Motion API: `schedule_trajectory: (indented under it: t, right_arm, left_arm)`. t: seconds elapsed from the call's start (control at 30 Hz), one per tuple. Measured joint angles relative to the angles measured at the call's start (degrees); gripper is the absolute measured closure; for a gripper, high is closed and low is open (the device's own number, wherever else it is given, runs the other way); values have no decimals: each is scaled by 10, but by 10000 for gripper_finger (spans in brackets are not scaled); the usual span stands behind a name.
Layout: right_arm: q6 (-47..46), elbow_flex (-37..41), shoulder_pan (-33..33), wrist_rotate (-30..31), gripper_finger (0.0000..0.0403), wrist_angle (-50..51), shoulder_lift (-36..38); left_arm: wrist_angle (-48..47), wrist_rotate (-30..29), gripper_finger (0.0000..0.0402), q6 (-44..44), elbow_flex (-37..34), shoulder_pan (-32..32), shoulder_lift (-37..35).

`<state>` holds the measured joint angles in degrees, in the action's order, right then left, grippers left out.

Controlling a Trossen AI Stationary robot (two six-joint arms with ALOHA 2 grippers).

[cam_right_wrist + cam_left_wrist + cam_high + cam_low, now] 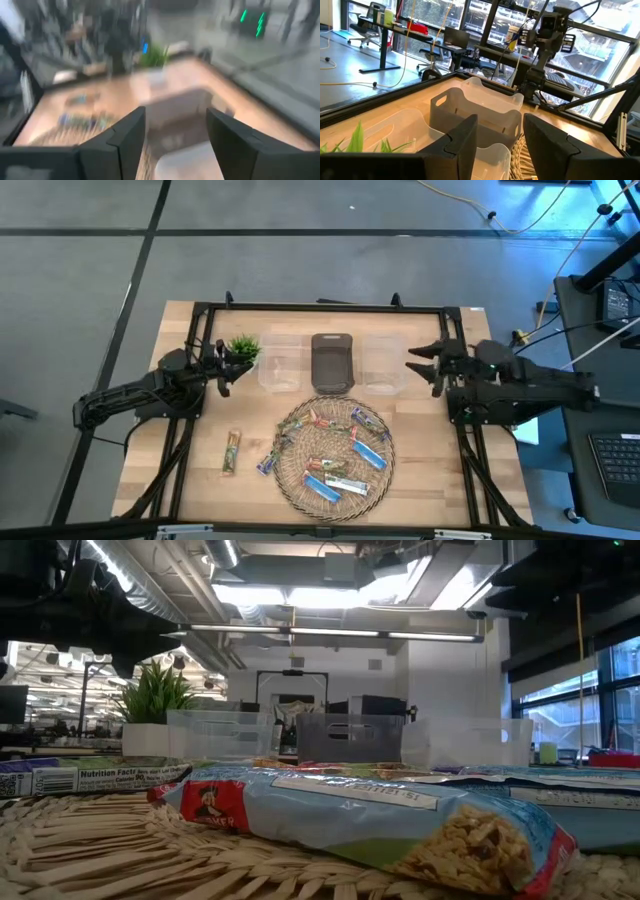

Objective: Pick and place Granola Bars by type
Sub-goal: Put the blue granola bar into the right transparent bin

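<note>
Several granola bars point(335, 452) in blue, red and green wrappers lie on a round woven mat point(290, 480); a red-and-blue one point(360, 825) fills the low view. One green-tan bar point(231, 452) lies on the bare table left of the mat and one blue bar lies across the mat's left rim. My left gripper point(222, 368) hangs open at the table's left, beside the plant, holding nothing. My right gripper point(425, 366) hangs open at the table's right, by the right clear bin. Both show open in their wrist views point(497, 145) point(175, 140).
Three bins stand in a row at the far side: a clear one point(281, 362), a dark grey one point(332, 363) and another clear one point(380, 364). A small potted plant point(243, 347) stands left of them. A black frame point(320, 307) borders the table.
</note>
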<state>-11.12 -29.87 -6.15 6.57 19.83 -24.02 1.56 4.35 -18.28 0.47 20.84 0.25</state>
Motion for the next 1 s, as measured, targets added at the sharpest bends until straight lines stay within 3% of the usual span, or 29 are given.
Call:
schedule_trajectory:
  t: [0.2,0.5,0.73,1.0]
  right_arm:
    - [-50,-90,11,-49,195,136,-176]
    - [-75,-156,112,-50,195,138,-404]
    - [-162,-216,193,3,195,151,-541]
    - [-296,-237,216,9,195,153,-643]
  left_arm:
    - [0,0,252,0,0,0,0]
    - [0,0,250,0,0,0,0]
    - [0,0,250,0,0,0,0]
    - [0,0,252,0,0,0,0]
